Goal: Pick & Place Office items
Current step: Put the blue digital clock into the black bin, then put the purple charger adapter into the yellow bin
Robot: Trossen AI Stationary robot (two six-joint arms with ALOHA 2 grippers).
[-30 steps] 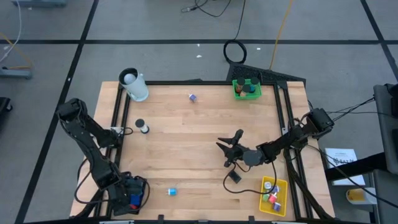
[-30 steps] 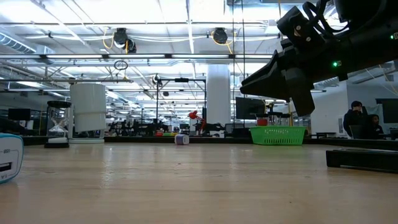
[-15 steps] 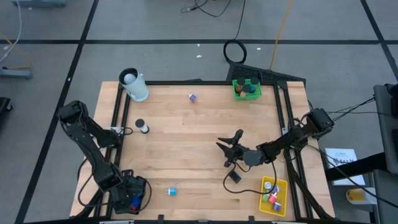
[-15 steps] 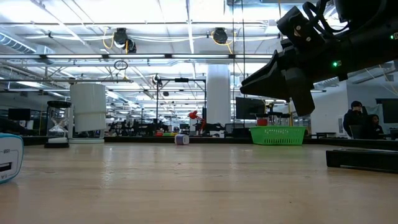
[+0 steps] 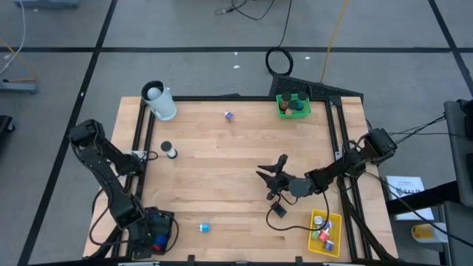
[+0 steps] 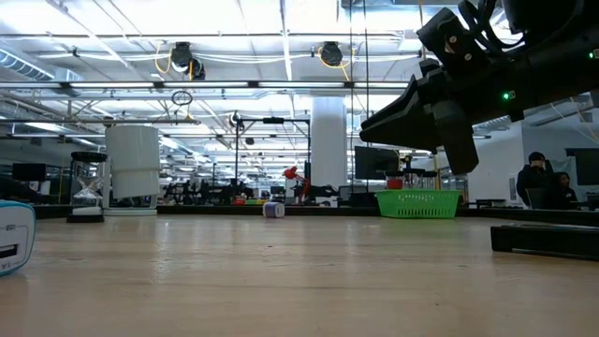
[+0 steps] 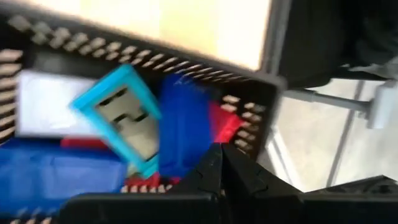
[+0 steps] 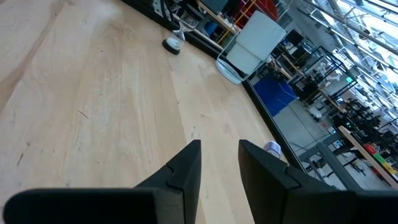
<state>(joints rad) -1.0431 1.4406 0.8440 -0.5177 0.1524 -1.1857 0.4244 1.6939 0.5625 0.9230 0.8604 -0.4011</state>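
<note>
Office items (image 7: 127, 118) in black tray (image 7: 249, 106); left hand (image 7: 219, 163) newly closed.

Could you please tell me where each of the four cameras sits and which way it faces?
High view: overhead, straight down on the table; both arms show.
Low view: table height, level toward the room; one arm overhead.
Left wrist view: over the black tray; left gripper shut.
Right wrist view: across the table; right gripper parted.
Shared: white cup, high and right wrist.
</note>
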